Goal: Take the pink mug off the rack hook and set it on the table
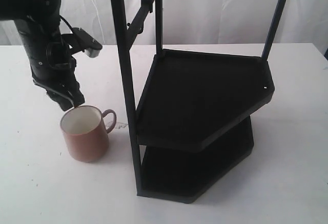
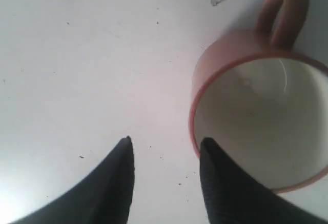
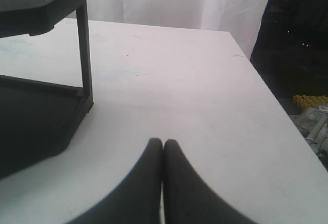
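The task looks done: the dusty-pink ceramic mug (image 1: 86,133) stands on the plain white table (image 1: 31,183), with the left gripper (image 2: 166,141) spread open at its rim.

Your exterior view looks down at a slant on the table (image 1: 287,147), rack (image 1: 205,96) and pink mug (image 1: 84,134). Your left wrist view hangs close above that mug, facing down. Your right wrist view looks low across the table, sharing the rack's corner.
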### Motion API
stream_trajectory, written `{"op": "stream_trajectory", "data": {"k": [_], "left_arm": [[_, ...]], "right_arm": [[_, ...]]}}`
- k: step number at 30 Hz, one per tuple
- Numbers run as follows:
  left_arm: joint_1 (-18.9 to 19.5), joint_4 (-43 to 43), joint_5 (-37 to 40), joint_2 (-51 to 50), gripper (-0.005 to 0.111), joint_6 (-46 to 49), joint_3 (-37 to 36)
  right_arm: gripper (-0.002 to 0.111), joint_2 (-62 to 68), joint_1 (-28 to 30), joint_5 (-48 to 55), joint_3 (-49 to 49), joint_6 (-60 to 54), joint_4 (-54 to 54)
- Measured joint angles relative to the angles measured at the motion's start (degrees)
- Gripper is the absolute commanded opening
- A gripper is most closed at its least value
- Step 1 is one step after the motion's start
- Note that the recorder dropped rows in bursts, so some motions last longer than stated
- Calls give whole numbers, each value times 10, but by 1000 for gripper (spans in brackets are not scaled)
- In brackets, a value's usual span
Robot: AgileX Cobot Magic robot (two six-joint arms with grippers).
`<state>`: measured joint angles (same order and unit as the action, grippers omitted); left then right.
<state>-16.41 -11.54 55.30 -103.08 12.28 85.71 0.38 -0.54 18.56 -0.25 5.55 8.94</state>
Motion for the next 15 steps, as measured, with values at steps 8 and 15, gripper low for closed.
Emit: {"op": "stream_trajectory", "data": {"k": [8, 15], "left_arm": [[-1, -84, 18, 98, 0, -85, 0], [3, -144, 45, 146, 0, -155, 0]], "right_arm": [[0, 0, 0, 0, 0, 1, 0], [0, 0, 0, 0, 0, 3, 0]]}}
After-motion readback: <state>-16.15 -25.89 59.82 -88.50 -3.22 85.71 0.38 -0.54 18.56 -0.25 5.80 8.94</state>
